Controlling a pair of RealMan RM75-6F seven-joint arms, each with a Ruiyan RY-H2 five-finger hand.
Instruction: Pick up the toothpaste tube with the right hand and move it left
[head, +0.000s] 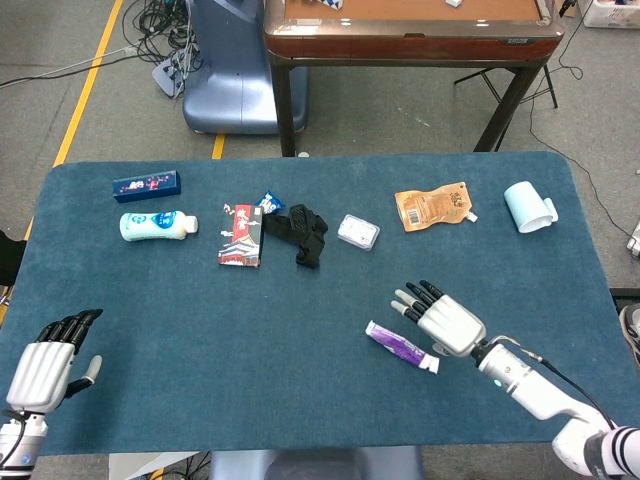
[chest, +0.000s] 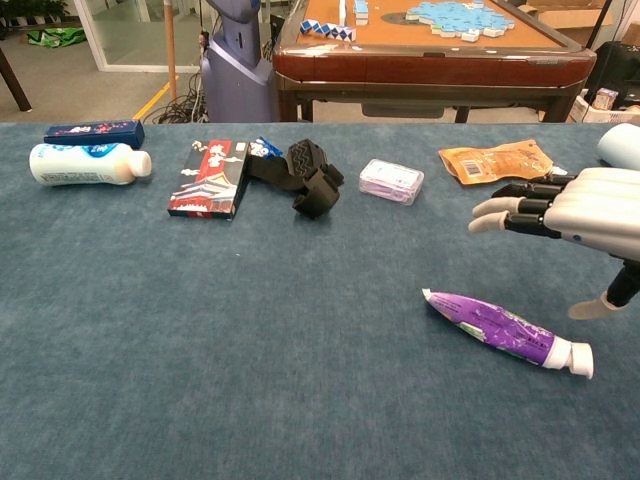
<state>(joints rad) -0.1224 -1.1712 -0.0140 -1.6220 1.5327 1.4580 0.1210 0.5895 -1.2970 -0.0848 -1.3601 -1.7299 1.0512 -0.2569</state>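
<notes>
The purple toothpaste tube with its white cap (chest: 506, 332) lies flat on the blue felt surface (head: 200, 320), cap toward you, free of any grip. Your right hand (chest: 570, 212) hovers just beside and above it, fingers spread and empty, palm down, likely positioned to descend. Your left hand (head: 45, 362) rests idle, holding nothing.

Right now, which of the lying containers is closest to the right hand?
The purple toothpaste tube, lying just below the right hand; the white bottle lies far left.
</notes>
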